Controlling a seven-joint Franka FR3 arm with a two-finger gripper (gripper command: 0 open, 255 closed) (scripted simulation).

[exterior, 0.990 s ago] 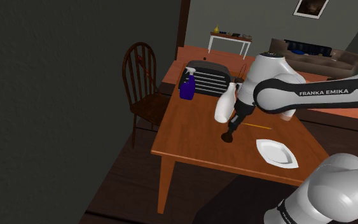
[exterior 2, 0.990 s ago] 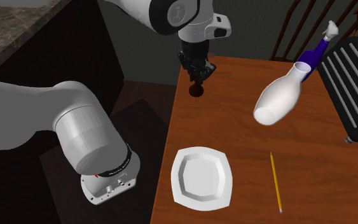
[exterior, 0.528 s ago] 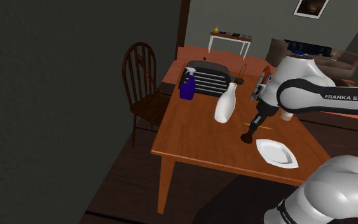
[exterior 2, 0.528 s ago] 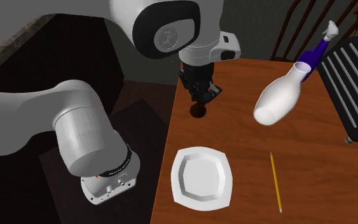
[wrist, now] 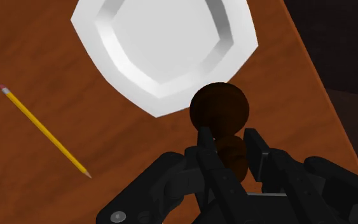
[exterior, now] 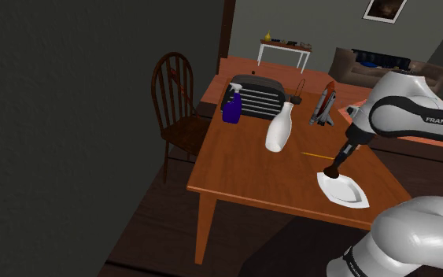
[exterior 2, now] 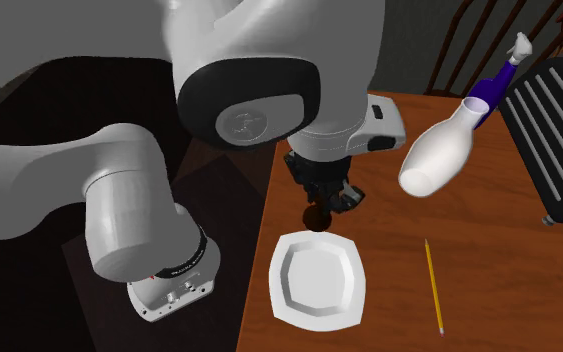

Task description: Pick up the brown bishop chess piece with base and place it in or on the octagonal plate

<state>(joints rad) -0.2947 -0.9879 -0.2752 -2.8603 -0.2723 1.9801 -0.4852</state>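
Items are taken left to right across the second exterior view. The gripper [exterior 2: 321,200] is clamped on the brown bishop [exterior 2: 316,217]. In the wrist view its fingers [wrist: 204,145] close on the stem, with the base pointing down. The piece hangs by the near rim of the octagonal plate [exterior 2: 317,282], close to the edge of the table [exterior 2: 489,240], not centred.

Risk 1: released here, the round base may catch the sloped rim, and the piece could topple or roll off the table.

Risk 2: let go from height, it may tip over.

Further right are 1 yellow pencil [exterior 2: 434,285], a white bottle [exterior 2: 439,155], a blue spray bottle [exterior 2: 491,90] and a black slatted appliance [exterior 2: 559,120]. All stand apart from the plate. Nothing obstructs the approach.
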